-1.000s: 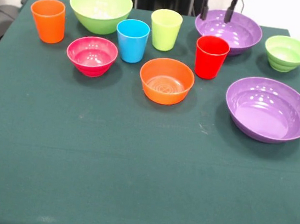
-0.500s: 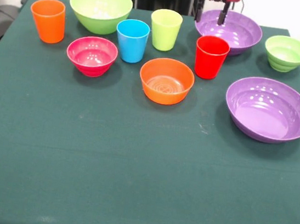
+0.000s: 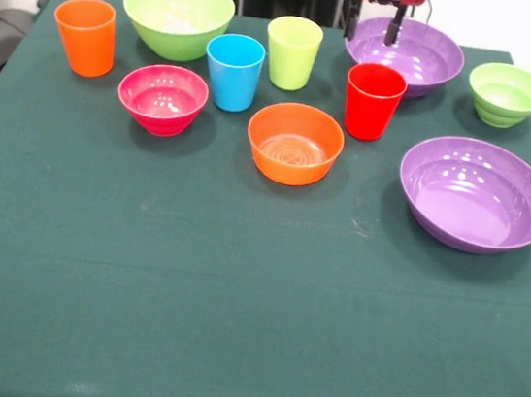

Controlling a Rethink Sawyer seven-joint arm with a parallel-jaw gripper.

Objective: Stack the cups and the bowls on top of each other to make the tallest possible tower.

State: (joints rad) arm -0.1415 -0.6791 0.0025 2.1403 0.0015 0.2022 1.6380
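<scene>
Cups [image 3: 233, 70], four, and bowls [image 3: 294, 143], six, stand apart on the tabletop [image 3: 232, 302], none stacked.
Pincer [image 3: 374, 21] hangs released, fingers spread, above the far purple bowl [image 3: 417, 54], right of the lime cup [image 3: 293, 52].

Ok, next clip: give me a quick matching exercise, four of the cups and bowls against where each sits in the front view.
Things:
1. orange cup
2. red cup
3. small green bowl
4. pink bowl

Places:
A. in front of the far purple bowl
B. far right, near the table edge
C. far left, beside the large lime bowl
D. left of the blue cup

Pairs: 1-C, 2-A, 3-B, 4-D
</scene>
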